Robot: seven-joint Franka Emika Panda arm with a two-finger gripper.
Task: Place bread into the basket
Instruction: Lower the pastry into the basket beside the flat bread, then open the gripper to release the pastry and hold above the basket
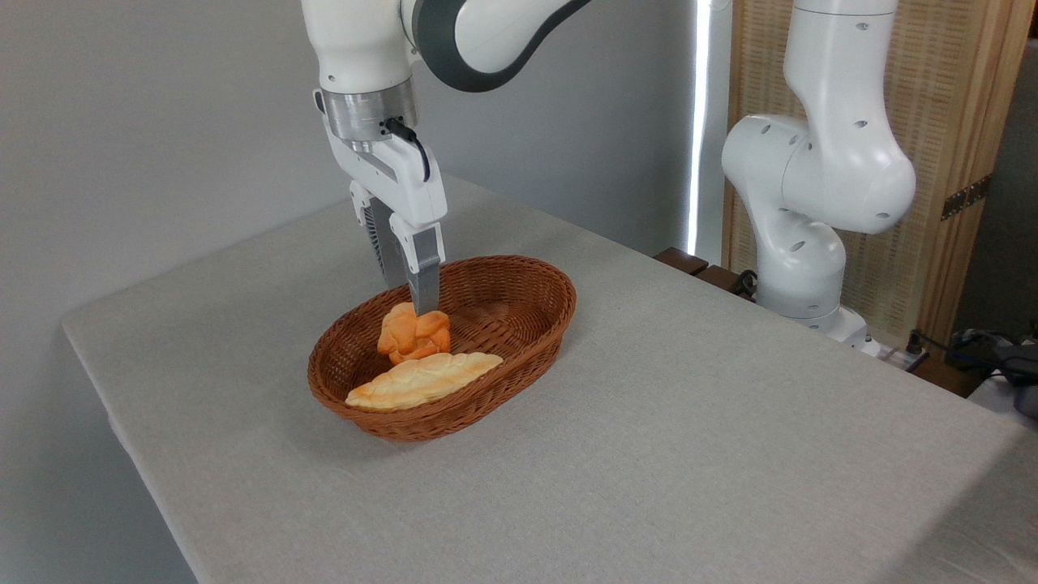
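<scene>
The small, lumpy golden-orange bun (413,332) sits inside the oval reddish-brown woven wicker basket (535,324), toward the left-hand half, just behind a longer, flatter, pale golden leaf-shaped loaf (423,380) that lies along the near wall. The white arm's 2-finger gripper (409,294) points straight down into the basket, its grey fingertips at the bun's top. The fingers stand well apart, and they do not pinch the bun.

By my reading the picking is not yet done; what remains is the grasp and the lift, and that is where trouble could come. If the fingers pinch the bun only loosely before the arm rises, the bun goes up with it and may drop outside the rim. If they come down with a pad pressing on the soft crust, the bun could tip or roll against the loaf. A lift that drifts sideways could catch the low wicker wall and drag the light basket across the grey cloth-covered table (689,454).

The bun itself looks knobbly and uneven, with deeper orange in its folds and a paler top, resting slightly tilted with its near edge touching or nearly touching the loaf.
</scene>
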